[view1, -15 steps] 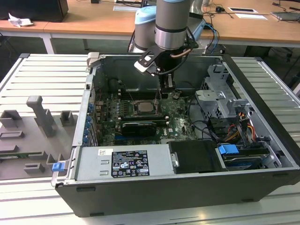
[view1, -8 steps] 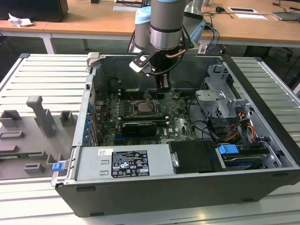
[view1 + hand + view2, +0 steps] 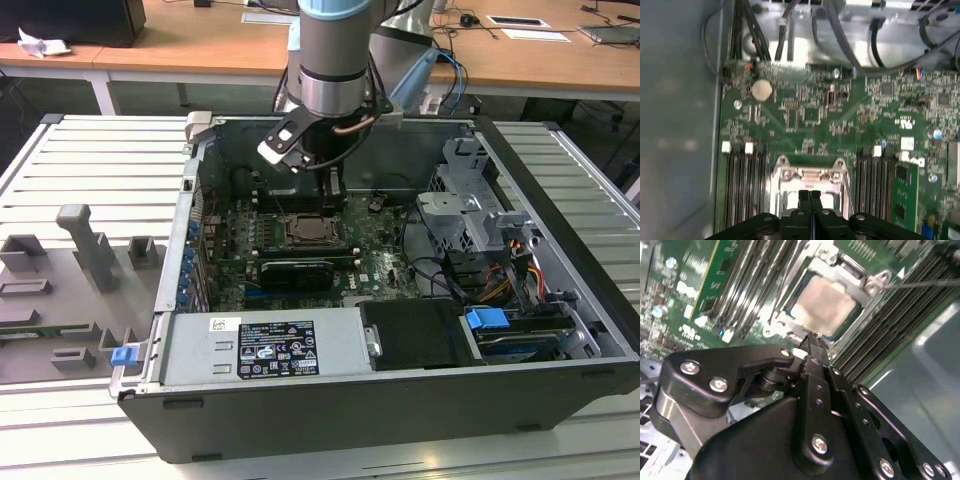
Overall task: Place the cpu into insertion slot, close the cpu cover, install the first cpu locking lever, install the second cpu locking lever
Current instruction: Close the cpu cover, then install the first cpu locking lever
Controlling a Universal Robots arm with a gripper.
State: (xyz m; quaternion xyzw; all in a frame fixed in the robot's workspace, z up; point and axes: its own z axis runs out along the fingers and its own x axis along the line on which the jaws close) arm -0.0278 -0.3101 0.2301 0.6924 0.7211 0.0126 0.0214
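Note:
In the exterior view my gripper (image 3: 330, 192) hangs inside the open computer case, just above the insertion slot (image 3: 314, 232) on the green motherboard (image 3: 375, 255). The second wrist view shows the cpu (image 3: 825, 302), pale silvery-grey, lying in the slot with the cpu cover (image 3: 862, 282) flat around it. My gripper (image 3: 812, 341) is shut with nothing between its black fingers, and its tips sit at the cover's edge. A thin locking lever (image 3: 920, 284) runs out from the cover's corner. In the first wrist view the shut gripper (image 3: 810, 196) overlaps the cover (image 3: 810, 175).
Long black memory slots (image 3: 742, 185) flank the socket on both sides. A black expansion card (image 3: 295, 270) lies just in front of it, then the power supply (image 3: 265, 345). A drive cage (image 3: 470, 210) and cables fill the exterior view's right. Grey fixtures (image 3: 90, 245) stand outside the case.

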